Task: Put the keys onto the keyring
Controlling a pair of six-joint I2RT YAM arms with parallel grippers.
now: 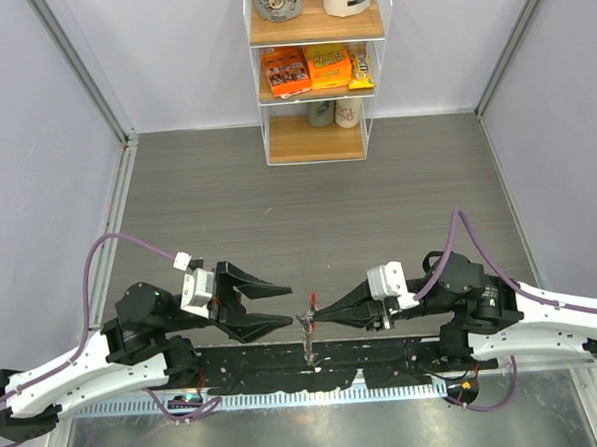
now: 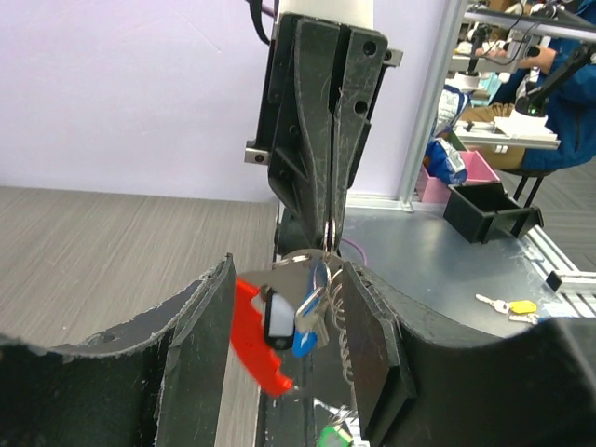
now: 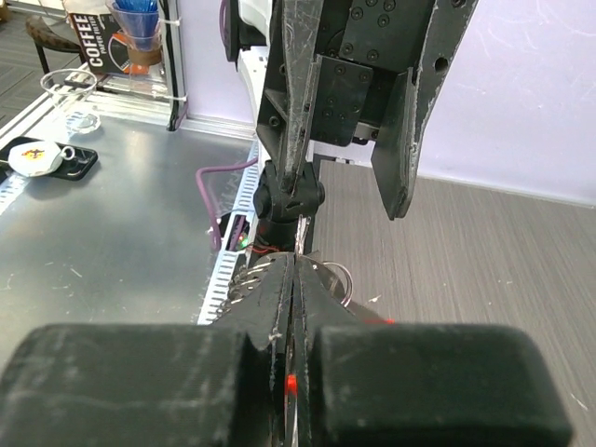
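My right gripper (image 1: 317,318) is shut on the keyring (image 1: 308,325) and holds it in the air between the two arms. In the left wrist view the silvery ring (image 2: 300,258) hangs from those shut fingers (image 2: 328,177), bearing the red fob (image 2: 253,337) and the blue-headed key (image 2: 308,328). A green key head (image 2: 336,436) shows at the bottom edge below the bundle; I cannot tell whether it is attached. My left gripper (image 1: 286,302) is open, its fingertips just short of the bundle, not touching it. In the right wrist view my right gripper (image 3: 294,268) is shut, with the ring (image 3: 337,277) just beyond it.
A white shelf unit (image 1: 319,142) with snack packs stands at the back. A black rail (image 1: 386,357) runs along the near edge under the grippers. In the left wrist view a black bin (image 2: 484,212) and yellow-headed keys (image 2: 514,306) lie on a metal bench to the right.
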